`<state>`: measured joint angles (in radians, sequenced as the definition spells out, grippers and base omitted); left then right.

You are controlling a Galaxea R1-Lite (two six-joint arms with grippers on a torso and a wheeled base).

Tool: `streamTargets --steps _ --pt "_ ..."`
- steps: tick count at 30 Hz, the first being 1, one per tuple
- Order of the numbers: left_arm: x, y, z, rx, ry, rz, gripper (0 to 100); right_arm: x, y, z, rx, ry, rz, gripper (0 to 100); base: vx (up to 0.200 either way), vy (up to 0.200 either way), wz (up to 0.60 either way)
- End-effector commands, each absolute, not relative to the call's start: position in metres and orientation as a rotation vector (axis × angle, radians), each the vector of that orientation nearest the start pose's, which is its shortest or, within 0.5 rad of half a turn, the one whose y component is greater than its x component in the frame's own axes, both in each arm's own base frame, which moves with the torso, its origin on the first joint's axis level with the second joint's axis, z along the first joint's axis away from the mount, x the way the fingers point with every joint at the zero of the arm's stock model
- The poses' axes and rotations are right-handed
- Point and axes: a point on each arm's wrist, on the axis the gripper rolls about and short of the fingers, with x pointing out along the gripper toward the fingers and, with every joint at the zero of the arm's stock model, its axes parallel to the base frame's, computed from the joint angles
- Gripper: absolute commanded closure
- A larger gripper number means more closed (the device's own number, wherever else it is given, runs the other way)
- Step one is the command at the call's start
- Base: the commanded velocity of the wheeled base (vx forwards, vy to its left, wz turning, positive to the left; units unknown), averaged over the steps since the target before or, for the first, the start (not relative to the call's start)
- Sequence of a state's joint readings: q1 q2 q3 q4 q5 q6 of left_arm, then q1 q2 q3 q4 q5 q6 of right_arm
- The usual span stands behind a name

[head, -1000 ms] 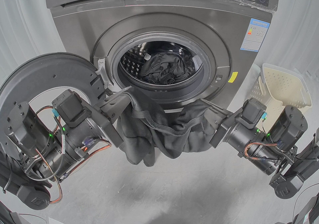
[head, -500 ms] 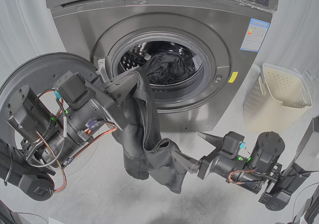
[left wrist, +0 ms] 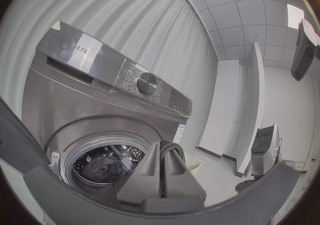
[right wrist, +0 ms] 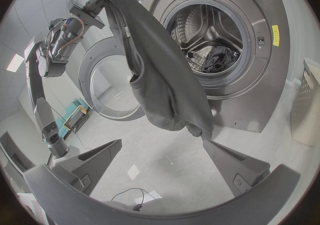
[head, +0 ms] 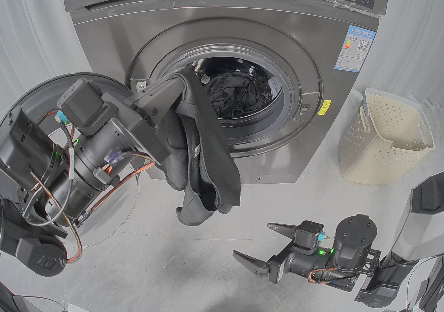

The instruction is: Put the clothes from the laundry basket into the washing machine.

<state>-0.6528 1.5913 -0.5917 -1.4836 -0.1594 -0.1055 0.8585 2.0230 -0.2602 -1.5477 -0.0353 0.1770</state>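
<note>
Your left gripper (head: pixel 175 81) is clamped on 1 dark garment (head: pixel 203 151), held at the left rim of the washing machine (head: pixel 277 26) opening. Most of the cloth hangs outside, below the rim. Right gripper (head: pixel 253 240) is spread wide, holding nothing, lower than the left.

Risks:
- Release here and the hanging weight likely drags it out.
- The tail could snag near the door (head: pixel 41 95) hinge.
</note>
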Motion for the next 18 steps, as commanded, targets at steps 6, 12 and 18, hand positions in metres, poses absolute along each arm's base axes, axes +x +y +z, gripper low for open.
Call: streamTargets --steps 6,12,18 --pt "0.192 -0.155 0.247 -0.227 -0.458 -0.831 100 0.198 0.226 0.068 0.093 0.19 0.809 0 0.0 0.0 0.0" --pt "0.194 -0.156 0.245 -0.227 -0.45 -0.829 100 0.193 0.245 0.067 0.095 0.174 0.866 0 0.0 0.0 0.0" --pt "0.193 -0.155 0.243 -0.224 -0.441 -0.827 100 0.206 0.26 0.06 0.089 0.15 0.867 0 0.0 0.0 0.0"
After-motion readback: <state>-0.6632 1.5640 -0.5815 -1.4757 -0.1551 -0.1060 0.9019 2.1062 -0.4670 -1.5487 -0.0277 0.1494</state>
